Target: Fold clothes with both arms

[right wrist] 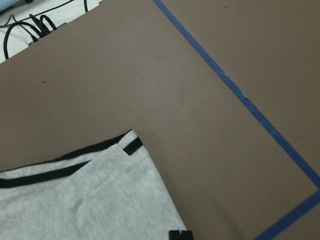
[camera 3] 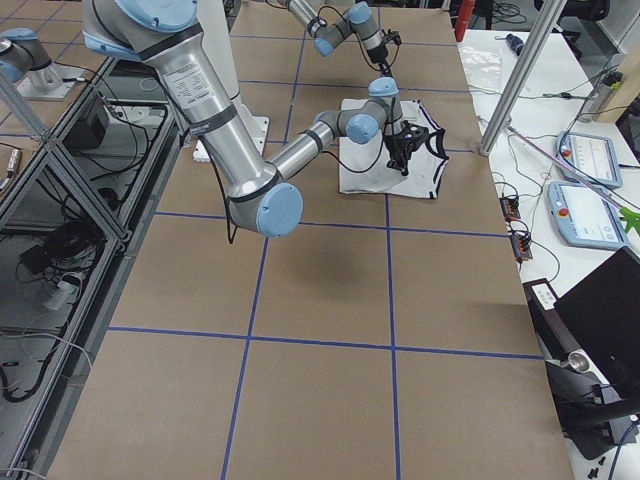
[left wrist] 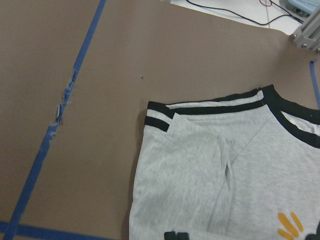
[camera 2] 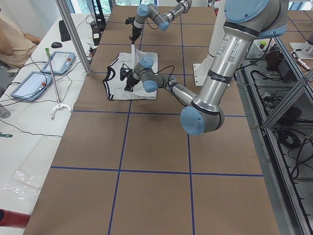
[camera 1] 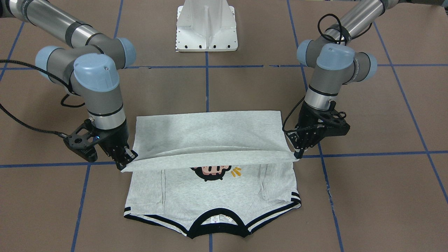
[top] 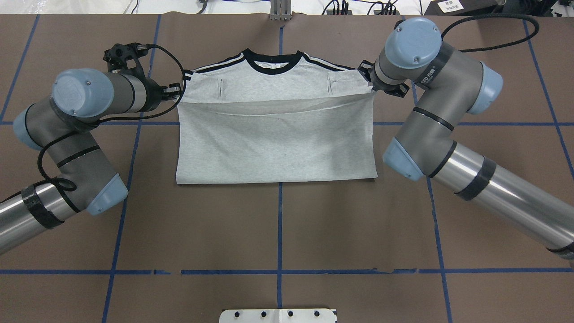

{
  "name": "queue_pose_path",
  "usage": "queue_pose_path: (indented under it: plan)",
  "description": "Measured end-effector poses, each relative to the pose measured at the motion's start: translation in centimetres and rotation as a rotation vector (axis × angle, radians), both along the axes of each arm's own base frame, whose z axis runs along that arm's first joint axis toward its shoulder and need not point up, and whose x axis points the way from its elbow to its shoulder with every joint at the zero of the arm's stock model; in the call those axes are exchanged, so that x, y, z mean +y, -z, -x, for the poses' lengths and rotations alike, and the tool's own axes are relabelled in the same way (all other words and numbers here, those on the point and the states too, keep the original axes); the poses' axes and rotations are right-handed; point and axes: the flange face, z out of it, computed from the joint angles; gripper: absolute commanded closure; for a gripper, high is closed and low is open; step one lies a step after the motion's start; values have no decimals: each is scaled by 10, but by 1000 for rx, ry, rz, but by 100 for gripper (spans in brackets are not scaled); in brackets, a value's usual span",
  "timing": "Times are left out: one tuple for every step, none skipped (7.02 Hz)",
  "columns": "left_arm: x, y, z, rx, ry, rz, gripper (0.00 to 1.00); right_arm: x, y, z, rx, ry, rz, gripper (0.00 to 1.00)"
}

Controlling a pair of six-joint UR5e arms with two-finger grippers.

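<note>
Black collar (camera 1: pixel 217 233) nearest, the T-shirt (camera 1: pixel 210 133) lies on the tabletop (camera 1: pixel 367 196), sleeves (camera 1: pixel 145 196) tucked in, left pincer (camera 1: pixel 296 154) and right pincer (camera 1: pixel 125 160) each clamped on a corner of the raised hem (camera 1: pixel 210 157). Overhead, the hem sits short of the collar: laying down and release seemingly remain.

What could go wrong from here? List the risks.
1. The left gripper and right gripper pinch only the hem corners of the shirt, so a corner could slip out.
2. The raised hem sags slightly between them and may land creased.
3. The tucked sleeves underneath could be dragged askew.
</note>
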Motion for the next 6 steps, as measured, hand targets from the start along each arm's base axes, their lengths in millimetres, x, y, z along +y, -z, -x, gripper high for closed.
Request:
queue_pose_path:
  plan:
    - [-13,3,4,-4,8,-21,100,-23,-5,5,6,-7,-7,100]
    - [-25,11,9,-2,21,-36,100,-37,-10,6,19,-6,-10,100]
    - [-33,12,10,-7,26,-40,100,-44,-16,8,31,-5,-6,100]
    - [-39,10,8,-17,27,-40,100,-48,-21,11,38,-4,-1,100]
    - [-46,6,3,-27,28,-35,100,-53,-25,15,38,-3,-4,100]
    - [-51,3,-2,-35,29,-30,100,-57,-27,19,29,-4,-16,100]
